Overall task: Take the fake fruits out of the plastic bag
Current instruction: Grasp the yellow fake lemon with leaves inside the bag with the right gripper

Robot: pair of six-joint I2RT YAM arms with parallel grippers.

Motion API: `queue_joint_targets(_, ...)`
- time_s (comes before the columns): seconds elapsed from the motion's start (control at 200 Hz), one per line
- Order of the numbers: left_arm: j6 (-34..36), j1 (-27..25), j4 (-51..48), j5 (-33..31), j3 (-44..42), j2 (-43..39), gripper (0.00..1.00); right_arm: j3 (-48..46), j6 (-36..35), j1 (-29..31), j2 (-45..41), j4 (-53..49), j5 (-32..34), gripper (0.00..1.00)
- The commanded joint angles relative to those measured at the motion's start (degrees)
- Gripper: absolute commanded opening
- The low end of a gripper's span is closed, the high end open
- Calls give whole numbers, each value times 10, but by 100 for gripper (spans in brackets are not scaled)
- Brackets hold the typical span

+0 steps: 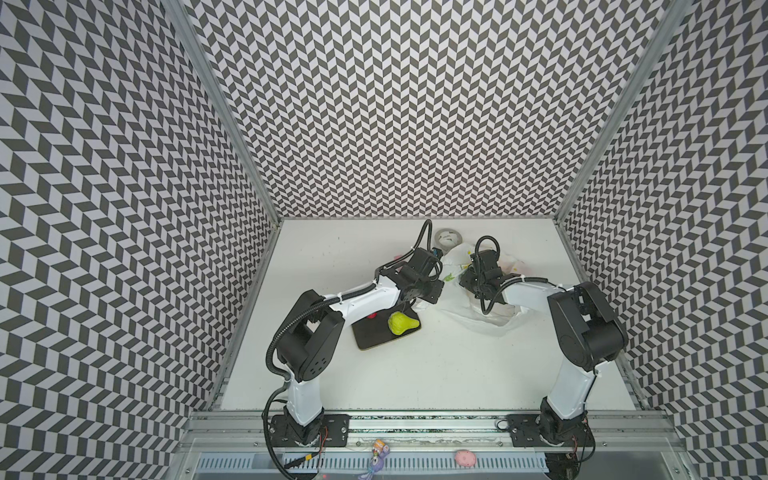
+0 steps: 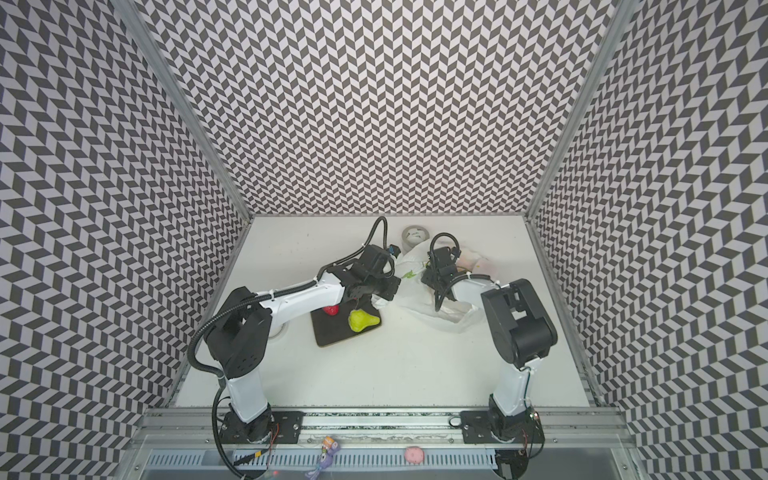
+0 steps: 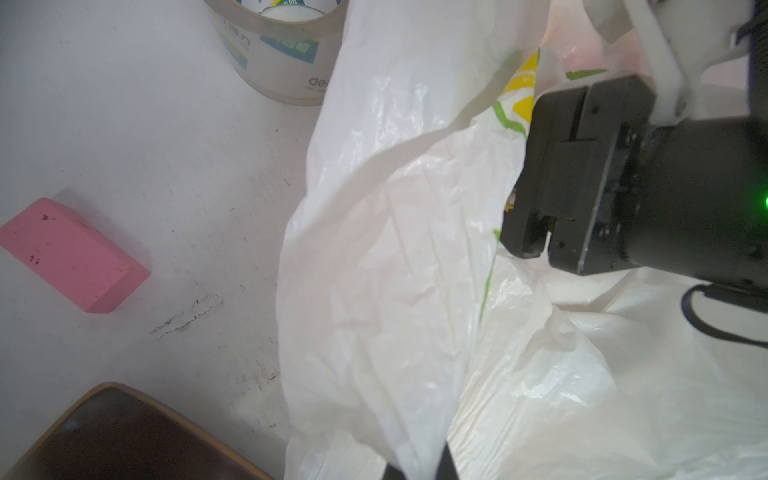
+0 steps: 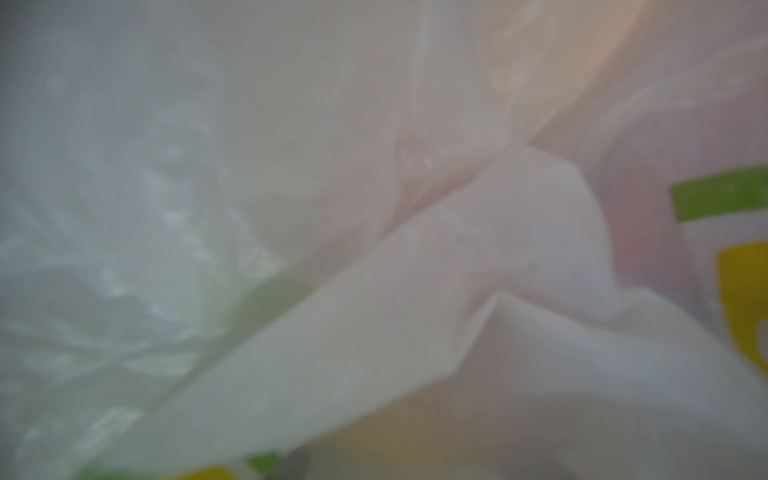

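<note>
The white plastic bag with lemon prints lies crumpled at the back right of the table in both top views. My left gripper is shut on a fold of the bag's left edge and holds it up. My right gripper reaches down into the bag from the right. Blurred plastic fills the right wrist view and hides the jaws. A green pear and a red strawberry lie on a dark board. Orange and pink tints show through the bag; the other fruits are hidden.
The dark board with a tan rim lies under the left arm. A tape roll stands behind the bag. A pink block lies left of the bag. Small toys sit on the front rail, off the table.
</note>
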Motion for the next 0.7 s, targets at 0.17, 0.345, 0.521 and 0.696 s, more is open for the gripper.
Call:
queue_joint_targets(0.17,-25,4,26,-7,8,-7,0,-62,-9,-2,-124,-22,-45,45)
queue_joint_targets(0.345,-29,5,27,-12,27,6,0,-93,-32,-2,-182,-59,-58,46)
queue_joint_targets(0.521,-32,7,36,-11,37,13,0,-111,-79,-3,-221,-117,-44,46)
queue_joint_targets(0.696,-40,10,45,-16,51,16,0,-133,-103,-3,-260,-170,-33,46)
